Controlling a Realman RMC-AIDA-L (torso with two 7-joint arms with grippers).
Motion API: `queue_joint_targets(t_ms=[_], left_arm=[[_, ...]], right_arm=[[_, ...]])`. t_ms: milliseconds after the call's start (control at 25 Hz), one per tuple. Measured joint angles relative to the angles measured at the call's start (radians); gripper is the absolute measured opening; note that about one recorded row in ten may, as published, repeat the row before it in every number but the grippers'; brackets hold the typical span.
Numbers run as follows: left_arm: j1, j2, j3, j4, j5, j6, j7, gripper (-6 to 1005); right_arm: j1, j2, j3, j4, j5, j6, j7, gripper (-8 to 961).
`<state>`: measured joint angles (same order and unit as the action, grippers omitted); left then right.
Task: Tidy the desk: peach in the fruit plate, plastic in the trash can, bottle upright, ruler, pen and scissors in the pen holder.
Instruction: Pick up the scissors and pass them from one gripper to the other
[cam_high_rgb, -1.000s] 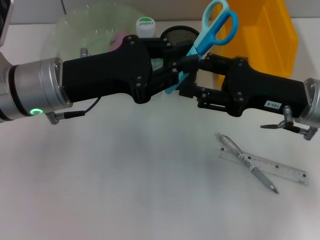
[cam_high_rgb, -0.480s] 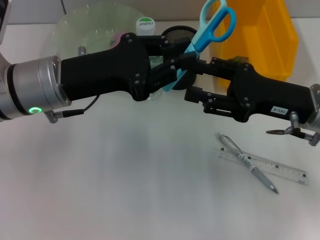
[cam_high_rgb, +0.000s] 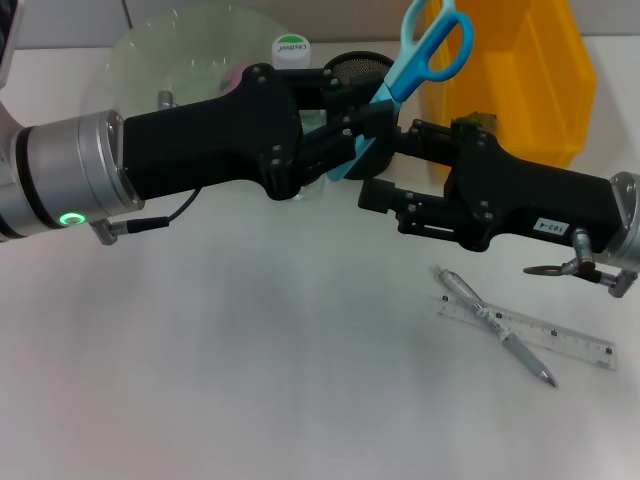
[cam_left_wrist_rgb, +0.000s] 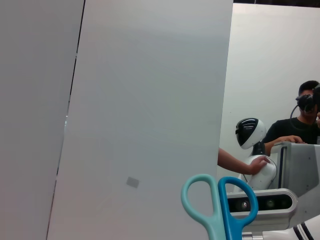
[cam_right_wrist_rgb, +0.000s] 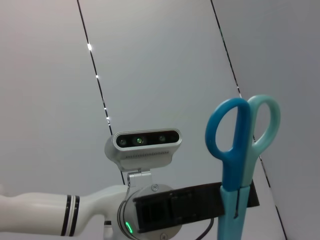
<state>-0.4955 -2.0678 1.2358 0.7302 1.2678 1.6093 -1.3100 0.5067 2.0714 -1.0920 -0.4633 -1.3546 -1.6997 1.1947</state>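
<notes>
My left gripper (cam_high_rgb: 352, 140) is shut on the blades of the blue and teal scissors (cam_high_rgb: 405, 80) and holds them upright, handles up, just in front of the black mesh pen holder (cam_high_rgb: 352, 68). The scissors' handles also show in the left wrist view (cam_left_wrist_rgb: 220, 215) and the right wrist view (cam_right_wrist_rgb: 232, 165). My right gripper (cam_high_rgb: 385, 160) is open, close beside the scissors on their right, not holding them. A pen (cam_high_rgb: 490, 320) lies crossed over a clear ruler (cam_high_rgb: 560, 342) on the table at the right. A white-capped bottle (cam_high_rgb: 290, 47) stands behind my left arm.
A clear green fruit plate (cam_high_rgb: 170, 50) sits at the back left with something pink (cam_high_rgb: 233, 80) in it, mostly hidden by my left arm. A yellow bin (cam_high_rgb: 535, 70) stands at the back right.
My right gripper drew back to the right, then shifted slightly left again. My left gripper held the scissors still.
</notes>
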Motion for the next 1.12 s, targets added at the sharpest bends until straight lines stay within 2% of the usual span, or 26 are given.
queue_joint_targets(t_ms=[1120], left_arm=[[0.002, -0.004, 0.008, 0.0, -0.001, 0.008, -0.002, 236]], right_arm=[[0.032, 0.009, -0.002, 0.012, 0.007, 0.005, 0.006, 710]])
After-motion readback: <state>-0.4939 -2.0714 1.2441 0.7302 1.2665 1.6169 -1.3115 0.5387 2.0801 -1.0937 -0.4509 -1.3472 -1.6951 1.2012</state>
